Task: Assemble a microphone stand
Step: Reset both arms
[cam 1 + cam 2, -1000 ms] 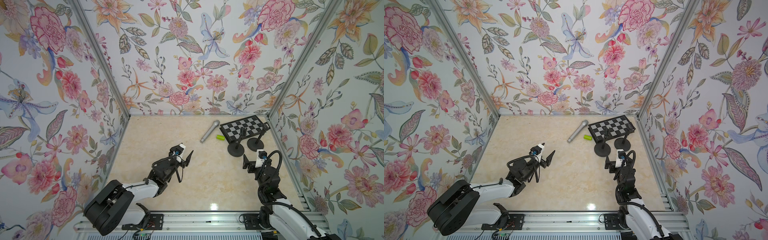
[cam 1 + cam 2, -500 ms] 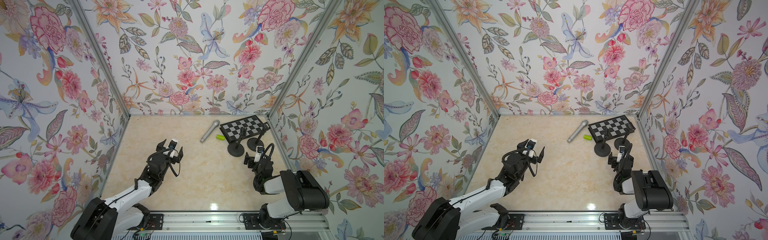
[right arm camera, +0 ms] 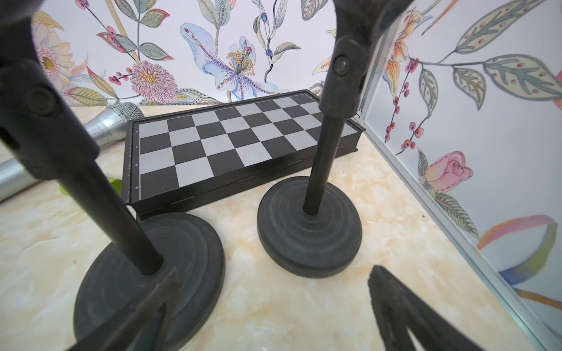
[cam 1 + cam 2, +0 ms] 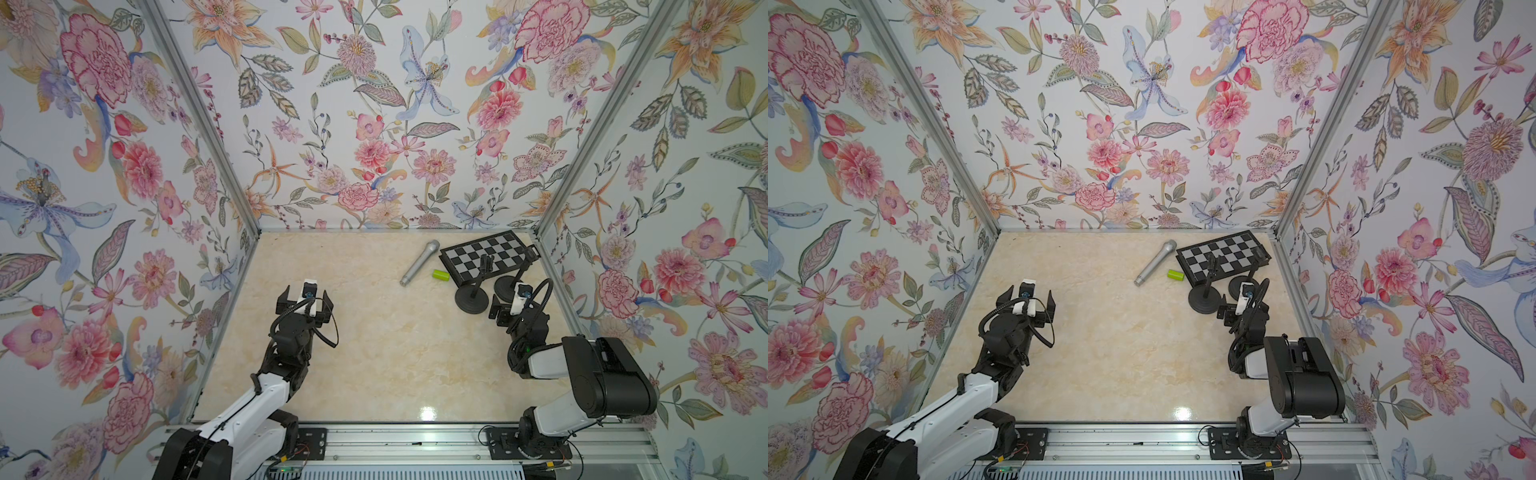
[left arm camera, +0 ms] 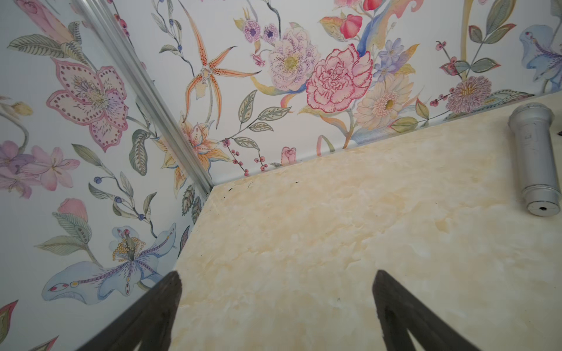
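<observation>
Hovering empty and spread wide, the right gripper (image 3: 273, 272) lines up on the nearer stand (image 3: 188, 243) at mid-right. The left gripper (image 5: 276, 273), equally spread, is moving left of centre. The microphone (image 4: 419, 262) lies above centre. Next, I reckon: clasp the stand squarely.

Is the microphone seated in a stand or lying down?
Lying down. The microphone lies flat on the table beside the chessboard, apart from the nearer stand and the farther stand, both upright.
</observation>
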You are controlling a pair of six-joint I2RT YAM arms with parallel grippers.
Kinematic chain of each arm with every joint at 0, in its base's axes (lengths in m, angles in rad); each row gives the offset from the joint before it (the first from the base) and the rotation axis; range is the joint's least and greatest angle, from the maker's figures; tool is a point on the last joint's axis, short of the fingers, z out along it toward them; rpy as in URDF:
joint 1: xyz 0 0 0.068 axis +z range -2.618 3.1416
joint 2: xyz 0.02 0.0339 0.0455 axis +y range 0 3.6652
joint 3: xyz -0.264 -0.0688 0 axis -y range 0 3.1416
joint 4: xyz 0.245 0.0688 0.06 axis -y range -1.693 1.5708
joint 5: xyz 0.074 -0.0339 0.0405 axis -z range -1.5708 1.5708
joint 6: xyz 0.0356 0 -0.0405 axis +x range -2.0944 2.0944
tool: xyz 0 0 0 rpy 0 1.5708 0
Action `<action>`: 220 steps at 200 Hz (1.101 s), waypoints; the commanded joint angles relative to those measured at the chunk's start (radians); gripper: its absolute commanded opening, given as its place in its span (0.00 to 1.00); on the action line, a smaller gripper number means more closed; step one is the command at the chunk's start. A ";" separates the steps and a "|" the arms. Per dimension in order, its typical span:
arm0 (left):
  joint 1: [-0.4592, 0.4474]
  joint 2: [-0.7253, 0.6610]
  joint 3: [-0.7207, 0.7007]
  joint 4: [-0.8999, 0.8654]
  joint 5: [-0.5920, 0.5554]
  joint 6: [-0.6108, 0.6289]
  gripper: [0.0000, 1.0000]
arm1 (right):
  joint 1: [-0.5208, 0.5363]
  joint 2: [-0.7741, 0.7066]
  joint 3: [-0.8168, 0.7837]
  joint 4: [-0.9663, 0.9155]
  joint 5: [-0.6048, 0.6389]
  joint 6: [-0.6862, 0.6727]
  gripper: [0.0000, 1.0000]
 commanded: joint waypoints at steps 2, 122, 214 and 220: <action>0.051 0.045 -0.108 0.189 -0.094 -0.094 0.99 | 0.011 -0.007 0.024 -0.028 0.008 -0.002 1.00; 0.183 0.482 -0.098 0.681 0.131 -0.006 0.99 | 0.019 -0.005 0.026 -0.030 0.013 -0.009 1.00; 0.269 0.565 -0.054 0.706 0.278 -0.053 0.99 | 0.021 -0.005 0.026 -0.029 0.016 -0.010 1.00; 0.269 0.565 -0.055 0.706 0.277 -0.054 0.99 | 0.022 -0.005 0.024 -0.029 0.016 -0.010 1.00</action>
